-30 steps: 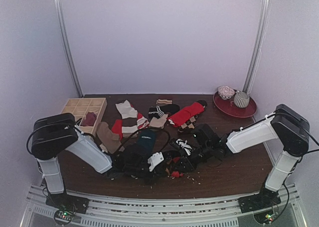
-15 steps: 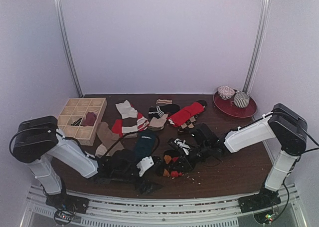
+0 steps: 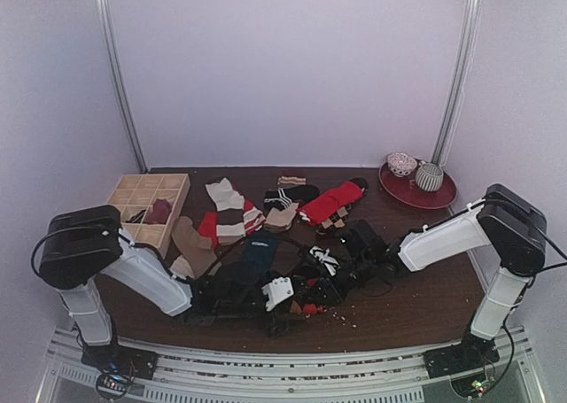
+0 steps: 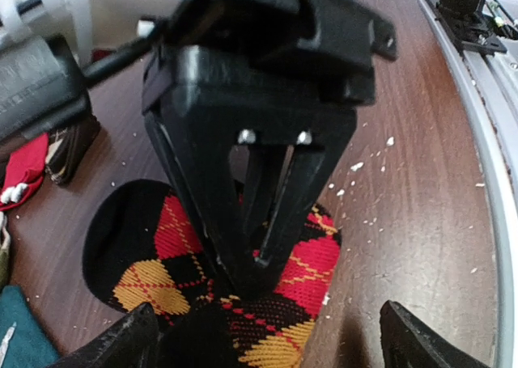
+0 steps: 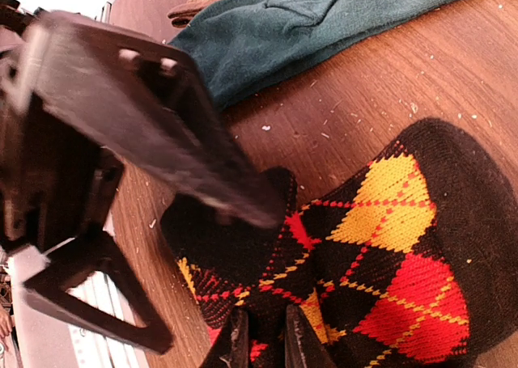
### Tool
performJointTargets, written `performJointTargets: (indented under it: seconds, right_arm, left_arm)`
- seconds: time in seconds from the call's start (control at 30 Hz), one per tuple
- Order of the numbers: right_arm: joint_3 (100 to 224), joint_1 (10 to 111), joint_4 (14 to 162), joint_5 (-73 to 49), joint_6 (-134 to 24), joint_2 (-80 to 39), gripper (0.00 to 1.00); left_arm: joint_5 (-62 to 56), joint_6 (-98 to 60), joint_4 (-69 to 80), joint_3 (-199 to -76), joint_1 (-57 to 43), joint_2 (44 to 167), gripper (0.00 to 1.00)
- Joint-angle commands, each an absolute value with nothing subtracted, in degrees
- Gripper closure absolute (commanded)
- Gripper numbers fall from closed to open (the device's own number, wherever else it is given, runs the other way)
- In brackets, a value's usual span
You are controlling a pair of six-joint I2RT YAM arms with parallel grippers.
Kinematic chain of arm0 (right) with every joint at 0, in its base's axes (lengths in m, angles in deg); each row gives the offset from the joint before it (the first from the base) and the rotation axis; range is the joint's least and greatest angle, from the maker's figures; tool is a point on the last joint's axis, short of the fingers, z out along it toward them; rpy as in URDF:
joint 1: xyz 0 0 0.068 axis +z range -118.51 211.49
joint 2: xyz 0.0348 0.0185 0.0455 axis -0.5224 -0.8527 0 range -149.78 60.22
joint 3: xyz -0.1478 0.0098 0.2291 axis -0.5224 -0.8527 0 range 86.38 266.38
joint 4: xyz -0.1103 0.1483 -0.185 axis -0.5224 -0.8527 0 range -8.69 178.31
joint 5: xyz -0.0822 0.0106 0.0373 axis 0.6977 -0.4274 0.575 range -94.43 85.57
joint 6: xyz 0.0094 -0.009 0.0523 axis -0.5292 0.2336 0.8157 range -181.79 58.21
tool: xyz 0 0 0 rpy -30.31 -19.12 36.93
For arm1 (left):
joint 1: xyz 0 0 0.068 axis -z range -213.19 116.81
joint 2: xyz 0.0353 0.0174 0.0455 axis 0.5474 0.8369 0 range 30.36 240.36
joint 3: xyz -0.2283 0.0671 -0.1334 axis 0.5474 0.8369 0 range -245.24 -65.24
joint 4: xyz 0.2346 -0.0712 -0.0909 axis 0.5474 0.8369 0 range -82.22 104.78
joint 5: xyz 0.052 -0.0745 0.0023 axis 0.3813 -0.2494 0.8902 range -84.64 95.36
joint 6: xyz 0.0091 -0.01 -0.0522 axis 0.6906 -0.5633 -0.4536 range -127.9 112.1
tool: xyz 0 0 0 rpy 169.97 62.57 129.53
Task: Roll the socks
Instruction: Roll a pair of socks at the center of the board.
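A black sock with red and yellow argyle diamonds (image 4: 324, 263) lies bunched on the brown table near its front edge (image 3: 307, 309). My right gripper (image 5: 265, 344) is shut on a fold of it, and the left wrist view shows that gripper coming down from above (image 4: 255, 255). My left gripper (image 4: 271, 340) stands wide open just in front of the sock, one fingertip (image 4: 133, 336) on each side, touching nothing. A plain dark teal sock (image 3: 257, 254) lies flat just behind (image 5: 307, 20).
Several more socks (image 3: 283, 204) lie across the back of the table, among them a red one (image 3: 332, 201). A wooden compartment box (image 3: 146, 199) stands at the back left, a red plate (image 3: 416, 195) with two bowls at the back right. The metal rail (image 3: 283, 363) runs along the near edge.
My left gripper has gone from shut to wide open, pulled back to the left, then come forward again beside the argyle sock. The right gripper has kept its pinch and hardly moved.
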State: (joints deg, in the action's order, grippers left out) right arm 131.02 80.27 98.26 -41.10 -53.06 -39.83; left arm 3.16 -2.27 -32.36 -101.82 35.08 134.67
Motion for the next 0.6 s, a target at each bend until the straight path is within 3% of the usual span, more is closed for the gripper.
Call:
performJointTargets:
  seconds: [0.0, 0.33, 0.57]
  right_arm:
    - [127.34, 80.71, 88.34, -34.49, -53.96, -43.40, 0.85]
    - [126.50, 80.72, 89.33, -34.93, -53.56, -43.76, 0.85]
    - [126.81, 80.72, 88.94, -34.84, -53.53, -44.01, 0.85]
  left_arm:
    - [-0.28, -1.34, -36.02, -102.91, 33.32, 137.60, 0.08]
    - [-5.06, -5.30, -34.28, -103.74, 31.48, 140.56, 0.31]
    - [-3.69, -5.36, -39.45, -100.17, 31.40, 136.12, 0.16]
